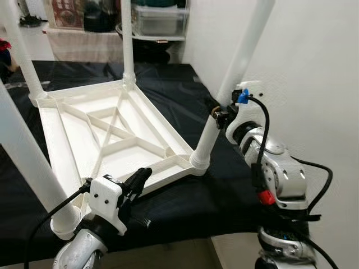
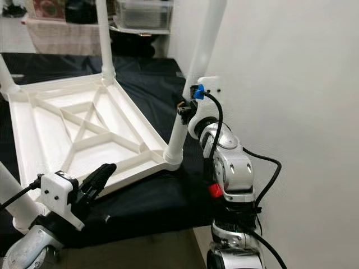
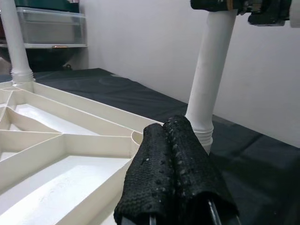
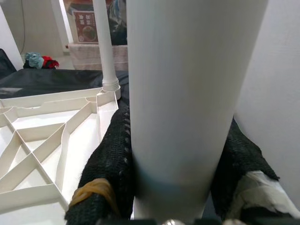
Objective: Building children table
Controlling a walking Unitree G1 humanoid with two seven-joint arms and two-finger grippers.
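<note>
I read this as a room in a home, used partly for storage. Plain white wall (image 1: 314, 73) on my right. At the back, a shelf (image 1: 160, 38) carrying a clear plastic storage bin (image 1: 160, 19), a printed box (image 1: 67, 12) beside it, soft toys (image 4: 41, 61) on the floor. A black cloth (image 1: 168, 207) covers the work surface.

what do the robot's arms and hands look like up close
Both arms are silver metal with black cables along them. The left hand has a white perforated housing and black dotted-rubber fingers. The right hand carries a blue connector, a red part at the joint, and a tan rubber band and white tape on its fingers.
</note>
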